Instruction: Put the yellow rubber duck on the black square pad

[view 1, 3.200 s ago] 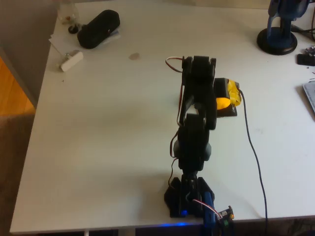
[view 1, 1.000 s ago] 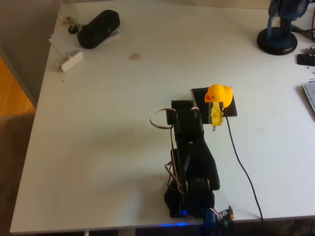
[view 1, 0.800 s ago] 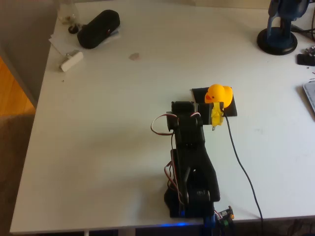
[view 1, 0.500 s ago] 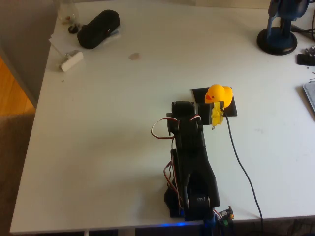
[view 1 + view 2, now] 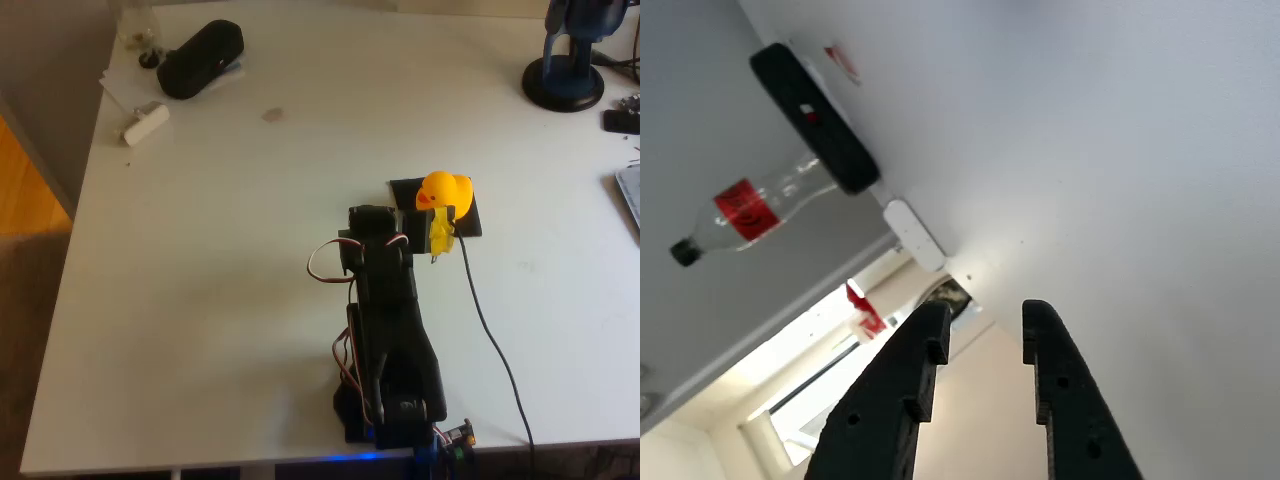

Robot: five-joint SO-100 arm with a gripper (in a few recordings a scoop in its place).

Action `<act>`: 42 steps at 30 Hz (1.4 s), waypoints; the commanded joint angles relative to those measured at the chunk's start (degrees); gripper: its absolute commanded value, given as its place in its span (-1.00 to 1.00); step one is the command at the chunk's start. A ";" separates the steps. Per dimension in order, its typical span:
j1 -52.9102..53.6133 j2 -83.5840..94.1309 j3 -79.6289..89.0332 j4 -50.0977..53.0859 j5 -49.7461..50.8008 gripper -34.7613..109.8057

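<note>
While the duck [image 5: 444, 189] sits on the black pad [image 5: 470, 218], the hand [image 5: 982, 322] is empty, its fingers slightly apart. Across the white tabletop [image 5: 220, 260] lie a black case [image 5: 200, 58], a bottle [image 5: 755, 205] and a blue stand [image 5: 566, 70]; orange floor [image 5: 28, 185] borders it.

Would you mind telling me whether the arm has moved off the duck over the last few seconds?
Yes. In the overhead view the arm has pulled back toward its base, uncovering the yellow rubber duck sitting on the black square pad.
</note>
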 commanded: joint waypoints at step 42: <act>0.26 0.79 2.11 0.09 -4.31 -0.40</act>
